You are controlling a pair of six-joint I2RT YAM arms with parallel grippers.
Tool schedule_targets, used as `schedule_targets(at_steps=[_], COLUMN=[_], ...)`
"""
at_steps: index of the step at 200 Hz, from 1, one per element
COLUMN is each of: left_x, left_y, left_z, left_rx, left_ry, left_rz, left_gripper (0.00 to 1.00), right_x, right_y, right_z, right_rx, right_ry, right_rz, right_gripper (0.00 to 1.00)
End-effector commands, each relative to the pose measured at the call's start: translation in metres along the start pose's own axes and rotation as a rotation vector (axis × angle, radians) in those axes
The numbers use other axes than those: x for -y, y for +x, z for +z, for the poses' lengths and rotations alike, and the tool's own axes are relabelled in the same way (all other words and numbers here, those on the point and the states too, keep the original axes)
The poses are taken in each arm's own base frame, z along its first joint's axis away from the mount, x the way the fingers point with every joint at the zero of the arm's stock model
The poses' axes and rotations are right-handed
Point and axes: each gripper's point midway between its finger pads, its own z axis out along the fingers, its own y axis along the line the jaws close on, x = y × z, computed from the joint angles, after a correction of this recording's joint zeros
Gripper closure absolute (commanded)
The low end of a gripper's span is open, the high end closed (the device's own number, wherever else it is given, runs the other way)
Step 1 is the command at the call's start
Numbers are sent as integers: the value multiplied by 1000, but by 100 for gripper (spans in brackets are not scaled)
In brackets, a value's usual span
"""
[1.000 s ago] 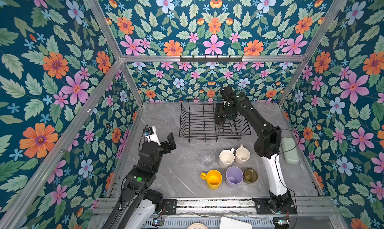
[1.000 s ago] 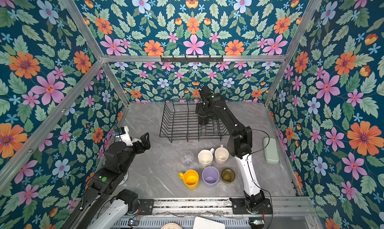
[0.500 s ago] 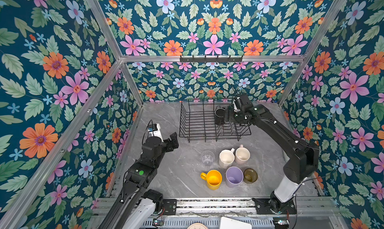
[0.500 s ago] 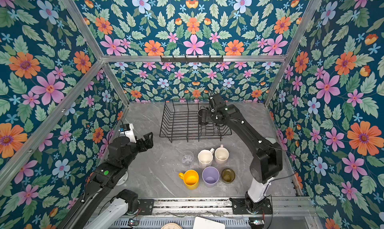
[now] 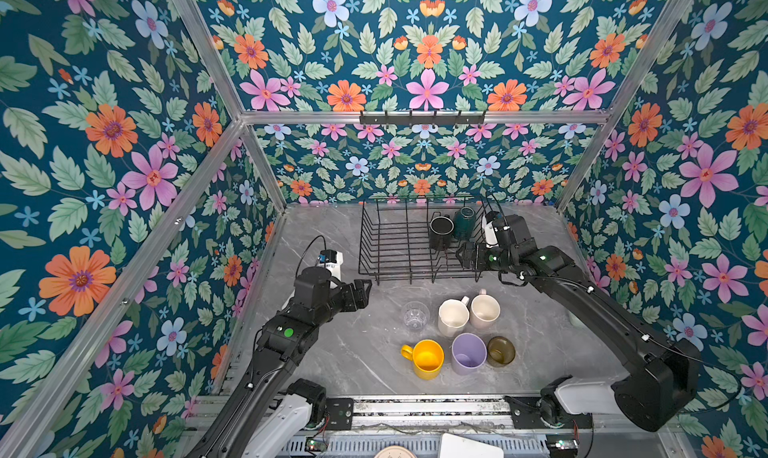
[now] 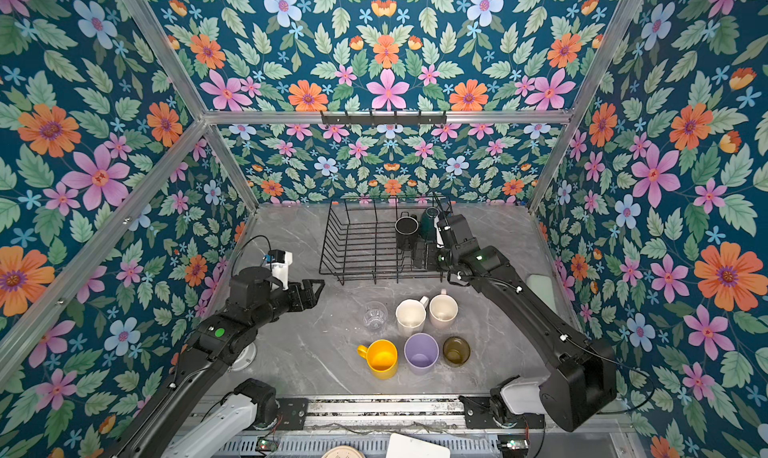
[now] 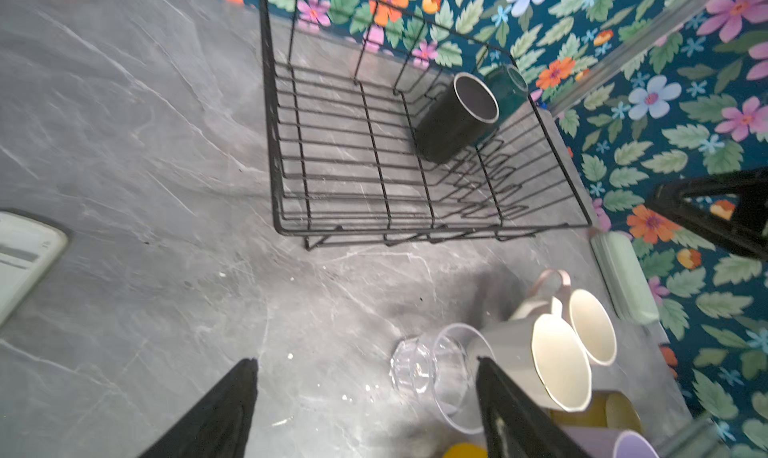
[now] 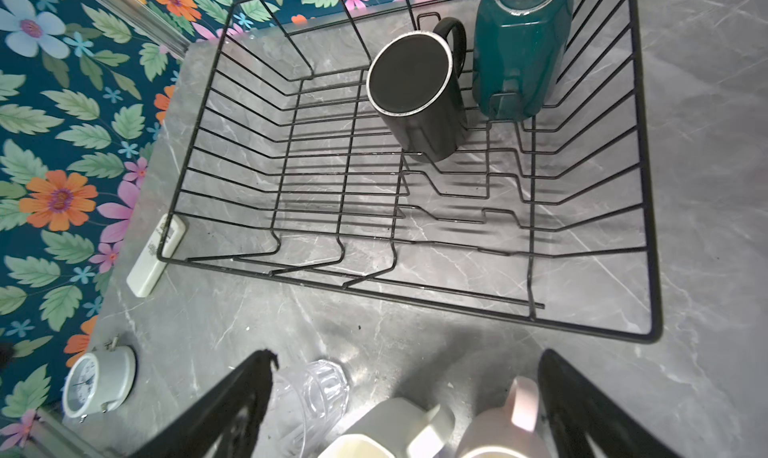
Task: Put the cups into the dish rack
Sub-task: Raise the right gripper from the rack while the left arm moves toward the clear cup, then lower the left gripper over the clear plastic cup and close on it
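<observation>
From up top: the dish rack (image 5: 409, 244) sits at the back of the grey worktop (image 5: 365, 360), and two of the eight cups are already in it, the black mug (image 5: 440, 230) and the dark green mug (image 5: 464, 223), side by side in its far right part. Six wait in a cluster in front: clear glass (image 5: 414, 315), white mug (image 5: 453, 316), pale pink mug (image 5: 484, 310), yellow mug (image 5: 426, 358), lavender tumbler (image 5: 468, 353) and amber glass (image 5: 500, 351). So a quarter done, by my count.

In both top views the right gripper (image 6: 422, 254) hangs at the rack's near right corner, carrying nothing; the left gripper (image 6: 313, 291) hovers over bare worktop, left of the cluster, also with nothing in it.

Left wrist view now: its jaws stand apart, nothing between them, and the clear glass (image 7: 432, 368) lies just ahead, near one finger, with the white mug (image 7: 544, 360) behind. I'd guess that glass is its next pick.

Right wrist view: jaws spread wide and bare above the white and pink mugs. Here the green mug (image 8: 519, 48) is plainly upside down, leaning on the prongs, and the black mug (image 8: 419, 94) stands mouth down beside it.
</observation>
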Motion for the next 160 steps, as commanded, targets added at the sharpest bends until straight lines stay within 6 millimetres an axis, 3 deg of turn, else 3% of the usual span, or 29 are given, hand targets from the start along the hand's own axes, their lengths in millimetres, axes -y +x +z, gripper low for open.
schedule_targets(at_steps=[1,50,110,160], left_x=[19,31,41,47], left_y=[22,49,77,85], left_z=[5,15,38,55], left_rx=[-125,-242,-336,-365], left_ry=[117,158,60,8], left_rz=[-5,5,91,110], left_gripper=[22,27,31,34], right_x=[-6,-5,-7,-4], right_y=[-7,-5,-3,1], right_z=[-4,-5,-3,-2], right_rx=[39,33,22,12], right_ry=[-33,-31,-38,-31], right_rz=[12,7,5,2], right_gripper=[1,1,1,1])
